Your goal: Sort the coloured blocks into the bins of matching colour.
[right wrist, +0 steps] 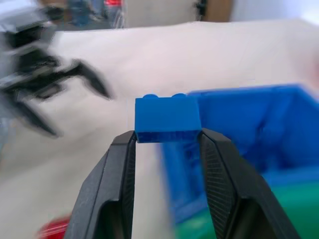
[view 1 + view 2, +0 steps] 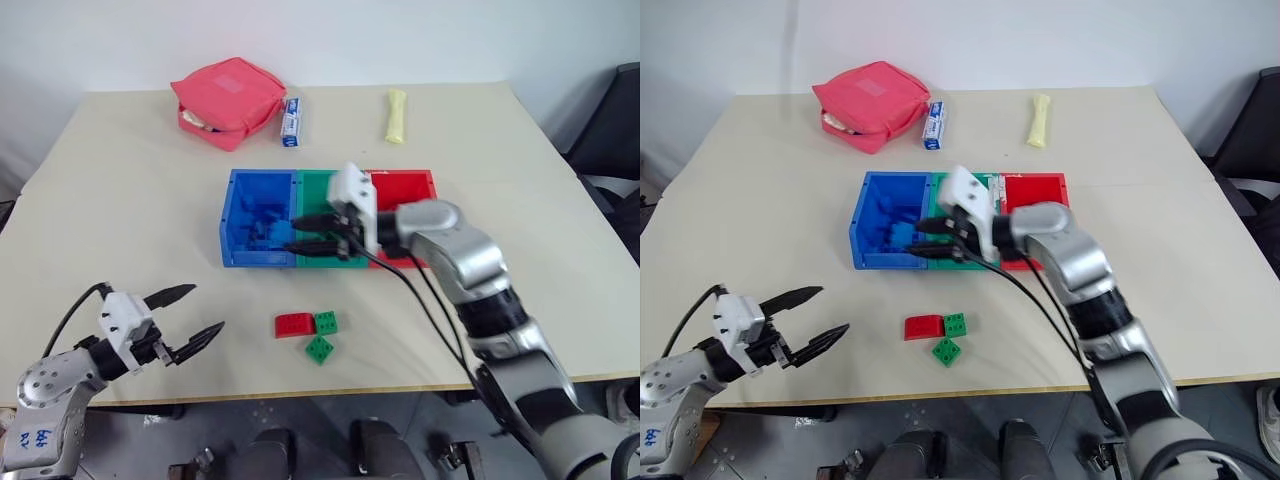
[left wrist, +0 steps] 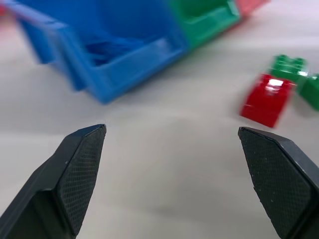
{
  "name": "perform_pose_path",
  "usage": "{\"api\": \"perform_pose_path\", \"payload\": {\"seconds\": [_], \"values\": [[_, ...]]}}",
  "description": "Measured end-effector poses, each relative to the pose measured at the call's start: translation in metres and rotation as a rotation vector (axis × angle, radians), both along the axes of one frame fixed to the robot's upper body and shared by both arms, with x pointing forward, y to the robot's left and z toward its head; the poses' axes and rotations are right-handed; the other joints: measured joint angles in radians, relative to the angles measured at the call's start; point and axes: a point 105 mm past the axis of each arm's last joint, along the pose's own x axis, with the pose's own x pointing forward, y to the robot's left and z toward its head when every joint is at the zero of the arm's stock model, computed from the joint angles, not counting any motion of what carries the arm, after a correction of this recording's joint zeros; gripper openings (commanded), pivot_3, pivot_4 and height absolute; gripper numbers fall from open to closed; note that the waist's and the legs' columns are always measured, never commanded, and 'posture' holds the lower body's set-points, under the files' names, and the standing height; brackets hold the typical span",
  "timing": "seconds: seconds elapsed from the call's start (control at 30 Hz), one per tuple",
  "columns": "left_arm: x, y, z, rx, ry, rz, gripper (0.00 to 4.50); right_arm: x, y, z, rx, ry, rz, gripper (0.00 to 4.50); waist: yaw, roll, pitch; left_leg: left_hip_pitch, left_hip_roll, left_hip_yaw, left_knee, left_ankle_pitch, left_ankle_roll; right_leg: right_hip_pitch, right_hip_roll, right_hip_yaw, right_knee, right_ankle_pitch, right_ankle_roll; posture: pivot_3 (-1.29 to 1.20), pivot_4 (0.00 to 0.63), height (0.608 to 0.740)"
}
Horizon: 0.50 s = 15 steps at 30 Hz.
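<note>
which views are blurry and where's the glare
Right wrist view: the blue block between the fingers is sharp, the left gripper behind is smeared. Left wrist view: the blue bin is soft, with a glare spot on the red block. Both eye views are crisp except for the blurred right arm and gripper.

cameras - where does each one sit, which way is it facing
Head eyes: on the head, forward and down over the table; both arms in sight.
Left wrist: along the open left gripper toward the blue bin and red block.
Right wrist: along the right gripper, shut on a blue block.
Shared: blue bin.
</note>
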Motion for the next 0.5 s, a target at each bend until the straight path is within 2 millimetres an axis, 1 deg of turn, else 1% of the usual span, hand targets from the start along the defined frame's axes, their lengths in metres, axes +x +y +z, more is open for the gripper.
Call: {"api": "perform_pose_path", "payload": {"seconds": [0.03,0.07,0.17,0.27,0.37,0.5], "values": [[-0.002,0.003,0.000,-0.023,-0.006,0.031,4.50,0.010,0.007,-0.002,-0.016,-0.010,-0.037,1.43,0.000,0.000,0.000,0.000,0.000,0.000,0.000,0.000,0.000,-0.001,0.000,0.000,0.003,0.000,-0.001,0.00,0.150,0.740],[-0.003,0.004,0.000,-0.035,-0.009,0.050,4.50,0.019,0.010,-0.004,-0.031,-0.016,-0.070,1.43,0.001,0.000,0.000,0.000,-0.001,-0.001,0.000,0.000,0.000,-0.002,0.000,0.000,0.004,0.000,-0.001,0.00,0.150,0.740],[-0.008,0.005,0.002,-0.042,-0.011,0.069,4.50,0.031,0.011,-0.009,-0.059,-0.023,-0.105,1.43,0.001,-0.001,0.000,-0.001,-0.001,0.000,0.000,0.000,0.000,-0.002,-0.001,-0.001,0.004,0.000,-0.002,0.00,0.150,0.740],[-0.011,0.004,0.004,-0.040,-0.012,0.073,4.50,0.032,0.010,-0.010,-0.067,-0.028,-0.089,1.43,-0.001,-0.001,0.000,-0.001,-0.001,0.000,0.000,0.000,0.000,-0.002,-0.001,-0.001,0.004,0.000,-0.002,0.00,0.150,0.740],[-0.010,0.005,0.004,-0.043,-0.009,0.078,4.50,0.029,0.010,-0.010,-0.069,-0.032,-0.059,1.43,-0.002,0.000,0.000,-0.001,0.000,0.000,0.000,0.000,-0.001,-0.002,0.000,-0.001,0.004,0.000,-0.002,0.00,0.150,0.740],[-0.004,0.001,0.010,-0.040,-0.024,0.053,4.50,0.027,0.003,-0.001,-0.037,-0.034,-0.056,1.43,-0.002,0.000,0.000,-0.001,0.000,0.000,0.000,0.001,-0.001,-0.002,0.000,-0.001,0.004,0.000,-0.003,0.00,0.150,0.740]]}}
